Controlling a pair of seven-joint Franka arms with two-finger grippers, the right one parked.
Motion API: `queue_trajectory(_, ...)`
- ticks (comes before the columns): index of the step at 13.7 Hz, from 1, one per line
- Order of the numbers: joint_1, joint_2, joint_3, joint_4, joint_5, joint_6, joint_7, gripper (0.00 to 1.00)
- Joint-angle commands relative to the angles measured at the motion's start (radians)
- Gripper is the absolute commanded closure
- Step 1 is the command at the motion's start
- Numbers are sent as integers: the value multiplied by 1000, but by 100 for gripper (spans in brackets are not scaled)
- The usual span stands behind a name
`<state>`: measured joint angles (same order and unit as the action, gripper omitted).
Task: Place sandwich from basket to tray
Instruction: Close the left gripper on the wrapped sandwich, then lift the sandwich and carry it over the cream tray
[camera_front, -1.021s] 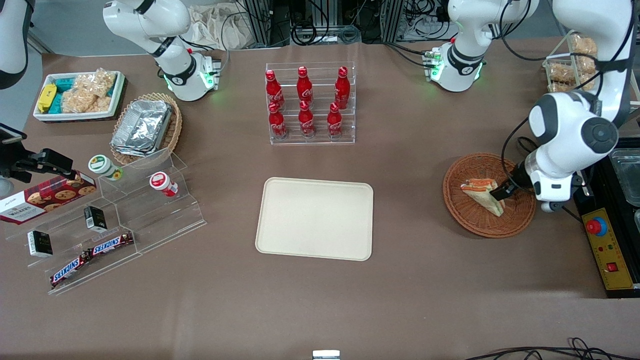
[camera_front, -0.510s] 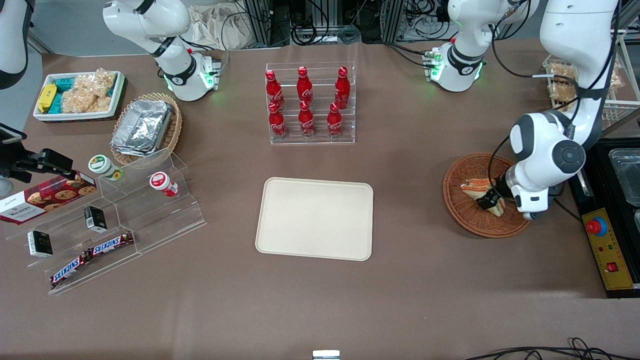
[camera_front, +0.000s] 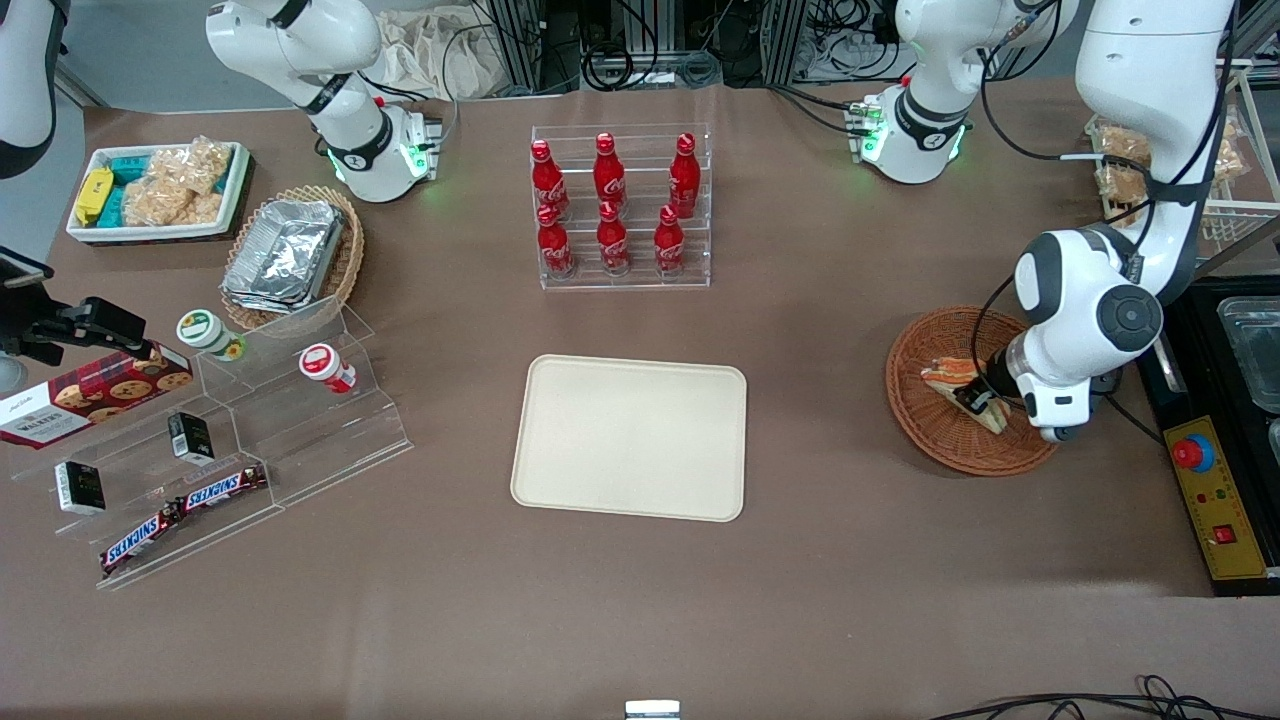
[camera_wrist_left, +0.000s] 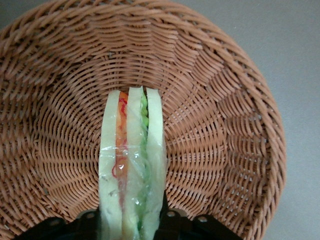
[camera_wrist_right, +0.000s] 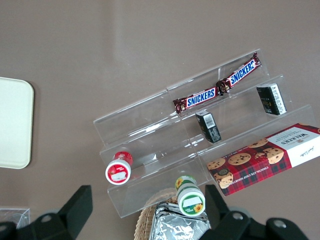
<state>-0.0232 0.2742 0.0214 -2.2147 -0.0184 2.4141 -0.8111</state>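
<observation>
Reddish-brown wicker, woven in tight concentric rings, forms the round shallow basket (camera_front: 960, 395) at the working arm's end of the brown-covered table (camera_front: 640, 600), and in it the small triangular clear-wrapped sandwich (camera_front: 958, 385) is seen standing on edge, its pale bread slices separated by an orange-red layer and a green one. In the wrist view the sandwich (camera_wrist_left: 132, 165) is flanked on both sides by the black fingers (camera_wrist_left: 167, 222) of the left arm's two-finger gripper (camera_front: 978, 398), which are pressed against the crinkled wrap, so the wedge is held between them while it is still inside the basket (camera_wrist_left: 220, 145). The white forearm is bent steeply down over the basket's edge nearest the black control box (camera_front: 1215, 500), with its large rounded elbow joint raised above the rim. Near the middle of the table, well apart from the basket, the large flat cream-coloured rectangular tray (camera_front: 630, 436) with rounded corners and a low rim is laid bare and smooth. Farther from the front camera than the tray, a clear acrylic tiered rack (camera_front: 622, 210) is stood with six glossy red bottles (camera_front: 612, 200) in two rows.
</observation>
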Motion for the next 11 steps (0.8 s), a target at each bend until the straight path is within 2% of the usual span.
queue_trajectory(1,-3,-85,-5,29,6,-119,9,100)
queue_trajectory(4,-11,-164,-41,145,-1,-358,145,100)
queue_trajectory(6,-11,-182,-108,234,-9,-479,165,100)
queue_trajectory(9,-11,-167,-239,352,-11,-585,153,100)
queue_trajectory(11,-11,-152,-338,369,-12,-581,148,100)
